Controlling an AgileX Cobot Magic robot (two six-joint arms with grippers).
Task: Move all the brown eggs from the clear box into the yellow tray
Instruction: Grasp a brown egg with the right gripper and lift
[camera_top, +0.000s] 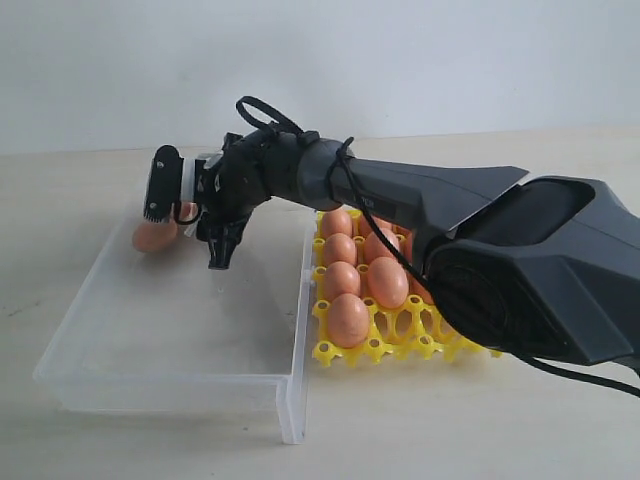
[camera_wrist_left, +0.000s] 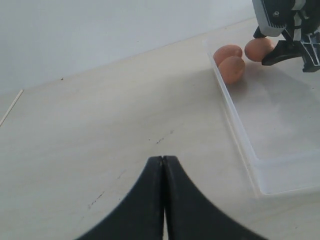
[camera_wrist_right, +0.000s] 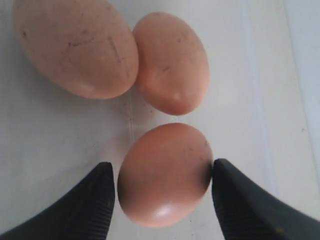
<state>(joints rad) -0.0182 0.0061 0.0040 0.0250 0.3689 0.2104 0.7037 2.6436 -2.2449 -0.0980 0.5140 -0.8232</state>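
Observation:
Three brown eggs lie in the far left corner of the clear box (camera_top: 170, 335). My right gripper (camera_wrist_right: 162, 171) is open and straddles the nearest egg (camera_wrist_right: 165, 175), with a finger (camera_wrist_right: 100, 200) on each side and a thin gap on one side. The other two eggs (camera_wrist_right: 75, 47) (camera_wrist_right: 172, 62) touch each other just beyond it. In the exterior view the right gripper (camera_top: 190, 220) reaches across into the box, over an egg (camera_top: 152, 236). The yellow tray (camera_top: 390, 348) holds several brown eggs (camera_top: 348, 320). My left gripper (camera_wrist_left: 163, 159) is shut and empty above bare table.
The clear box's left wall (camera_wrist_left: 240, 130) runs beside the left gripper's stretch of table. The box (camera_top: 290, 330) stands right against the tray's left side. The right arm's dark body (camera_top: 520, 260) hides the tray's right part.

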